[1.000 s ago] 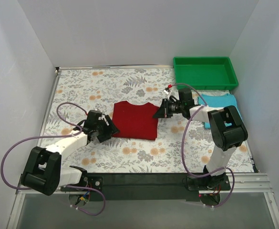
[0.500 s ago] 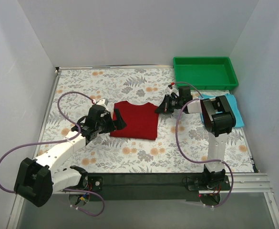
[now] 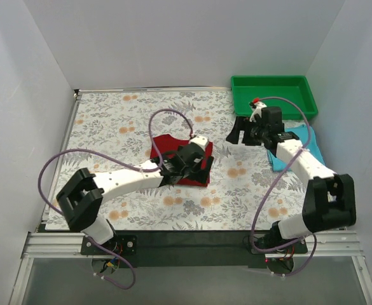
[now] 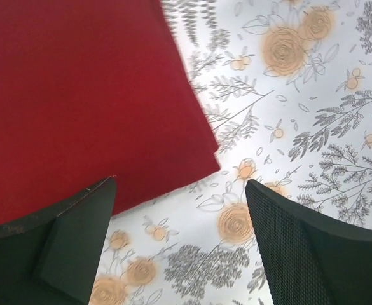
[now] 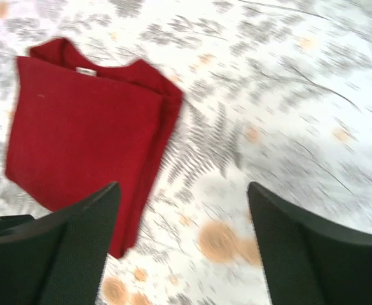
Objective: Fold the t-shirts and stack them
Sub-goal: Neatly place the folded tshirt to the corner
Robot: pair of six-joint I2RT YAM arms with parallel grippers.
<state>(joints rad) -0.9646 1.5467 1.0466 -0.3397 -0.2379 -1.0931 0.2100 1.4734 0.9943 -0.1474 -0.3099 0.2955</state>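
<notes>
The red shirt (image 3: 165,145) lies folded flat near the middle of the tabletop (image 3: 122,114). The left tool (image 4: 179,244) hangs over its near right corner with jaws spread wide, one finger above the cloth and the other above bare tabletop, gripping nothing. The blue shirt (image 3: 308,143) lies folded by the right edge, just on the near side of the tray (image 3: 236,95) in the far right corner, while the right tool (image 5: 182,244), also wide open and empty, is held up between the two shirts, facing the red one.
</notes>
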